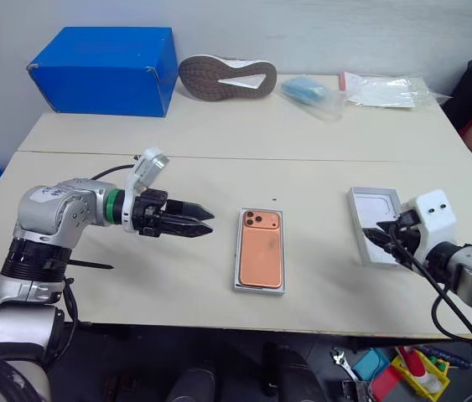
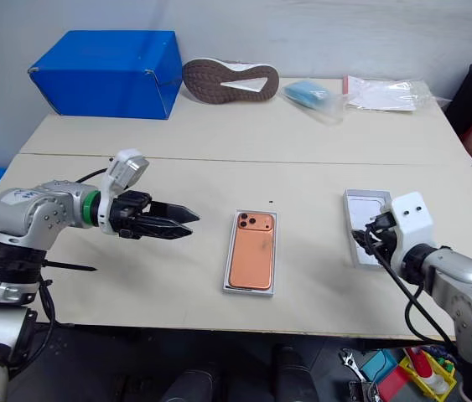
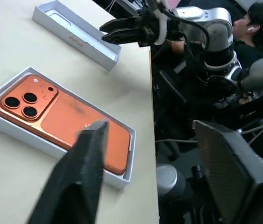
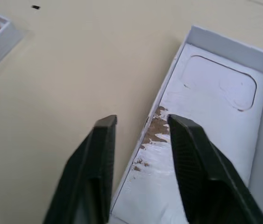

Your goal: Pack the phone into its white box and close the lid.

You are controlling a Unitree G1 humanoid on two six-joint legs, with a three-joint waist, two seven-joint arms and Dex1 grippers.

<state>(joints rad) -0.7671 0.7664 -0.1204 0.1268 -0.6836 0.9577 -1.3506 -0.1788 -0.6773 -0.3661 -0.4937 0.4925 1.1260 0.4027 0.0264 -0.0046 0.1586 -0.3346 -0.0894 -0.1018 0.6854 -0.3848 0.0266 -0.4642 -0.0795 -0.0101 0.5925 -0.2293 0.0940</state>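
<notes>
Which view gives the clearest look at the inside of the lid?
The right wrist view: the lid lies open side up, showing its faint phone outline and a scuffed brown patch, with the right gripper open over its near wall. Both eye views show it small, partly behind that gripper. The left wrist view shows it far off, from the side.

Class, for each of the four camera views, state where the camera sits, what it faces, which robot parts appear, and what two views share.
Left eye view: on the head, looking down over the beige table; both arms show, left claw and right claw.
Right eye view: same scene, slightly shifted.
Left wrist view: along its own black fingers at the slim orange phone in the shallow white box.
Right wrist view: fingers straddle the white lid's wall.
Shared: both wrist views show box and lid.
</notes>
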